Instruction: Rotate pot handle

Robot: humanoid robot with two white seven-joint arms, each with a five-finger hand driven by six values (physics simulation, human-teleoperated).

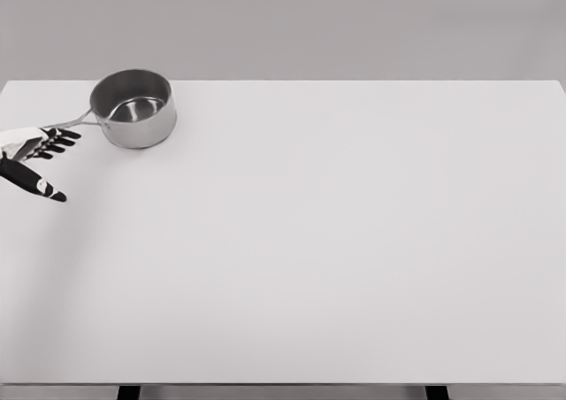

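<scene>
The flat white tabletop (309, 258) spreads wide. At its left edge the left robot hand (35, 157) shows, dark fingers spread, thumb apart, gripping nothing. The right arm is out of view. Just beyond, toward two o'clock, sits the round shiny steel pot (134, 108) near the far left corner. Its thin metal handle (75, 119) runs toward eight o'clock, its tip close beside the fingertips.

I see the pot (133, 109) at upper left as polished, glossy metal with a thin metal handle (75, 119). The worktop (336, 241) looks matt, smooth white. The left robot hand (35, 157) has glossy black fingers.
</scene>
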